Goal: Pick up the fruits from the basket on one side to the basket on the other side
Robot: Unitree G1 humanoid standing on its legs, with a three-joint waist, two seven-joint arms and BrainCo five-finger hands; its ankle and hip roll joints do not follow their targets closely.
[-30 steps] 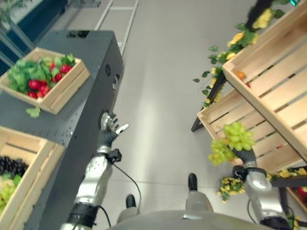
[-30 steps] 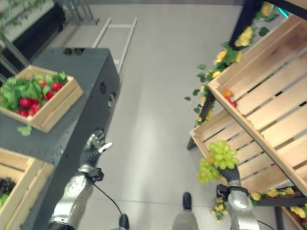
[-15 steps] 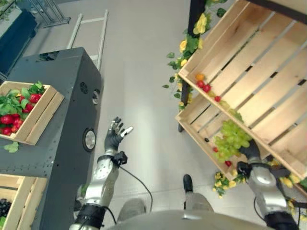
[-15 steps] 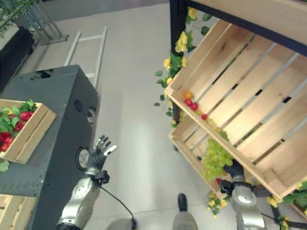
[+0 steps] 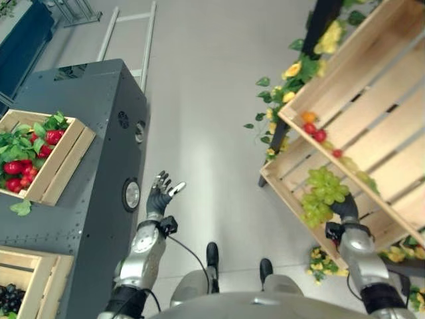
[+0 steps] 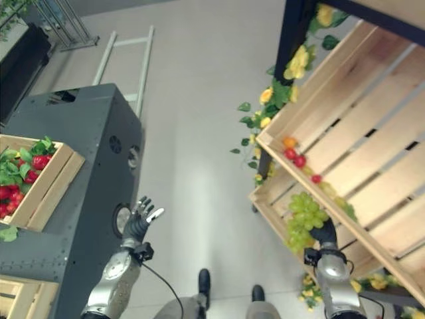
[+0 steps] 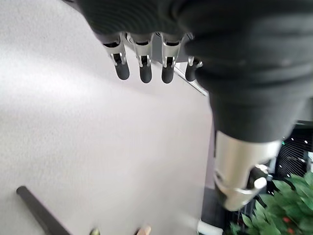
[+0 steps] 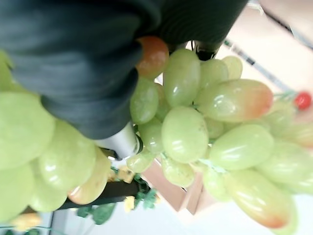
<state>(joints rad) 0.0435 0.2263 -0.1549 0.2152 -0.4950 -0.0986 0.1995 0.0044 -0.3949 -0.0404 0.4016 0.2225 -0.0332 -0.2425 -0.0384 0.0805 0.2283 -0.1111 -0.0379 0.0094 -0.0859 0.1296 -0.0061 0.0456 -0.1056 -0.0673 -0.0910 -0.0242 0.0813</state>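
My right hand (image 5: 345,211) is shut on a bunch of green grapes (image 5: 321,193), held up at the front edge of the lower slatted wooden crate (image 5: 293,189) on the right. The grapes (image 8: 195,127) crowd close against the palm in the right wrist view. The upper tilted crate (image 5: 372,93) holds a few small red and orange fruits (image 5: 313,127) at its low corner. My left hand (image 5: 160,193) is open with fingers (image 7: 142,68) spread, raised over the floor beside the grey cabinet (image 5: 86,159). On that cabinet sits a wooden crate of red fruits and green leaves (image 5: 33,149).
Another wooden crate (image 5: 26,286) with dark grapes stands at the cabinet's near left corner. Yellow flowers and leaves (image 5: 292,73) trail along the dark shelf post on the right. A white ladder-like frame (image 5: 126,33) lies on the floor at the back.
The camera has swung, shifting the whole scene. My right hand still holds the grapes at the lower crate's front edge. The left hand stays open and raised.
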